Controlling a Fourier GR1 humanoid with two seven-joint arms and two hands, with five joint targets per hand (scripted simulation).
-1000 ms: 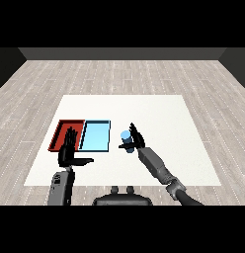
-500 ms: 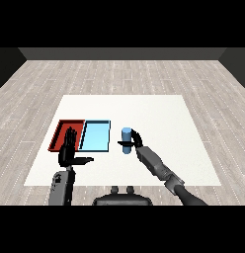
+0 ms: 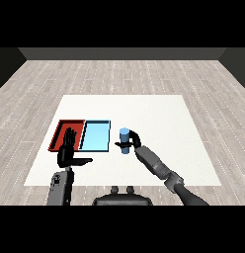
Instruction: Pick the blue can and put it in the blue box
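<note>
Since the earlier frame our right hand [image 3: 130, 142] has closed in from an open reach and now curls round the blue can [image 3: 125, 141], fingers and thumb wrapped about its lower half; the can stands upright on the white table [image 3: 159, 118], just to the right of the light blue tray [image 3: 95, 136] and apart from it. We judge the grasp made and the carry not yet begun, so most of the task is ahead of us: lift, cross the short gap leftward, and set the can down inside the blue tray. The can looks like a small rigid cylinder, probably light, with smooth sides that could slide in the hand, so we would take hold around the middle of its wall, rather than near the rim, and keep it upright while it travels. Our left hand [image 3: 68, 149] hangs near the front edge of the red tray [image 3: 61, 133], fingers straight and thumb out, holding nothing. It sits close to the path, so we should keep the can clear of it when lowering over the tray's low wall.
</note>
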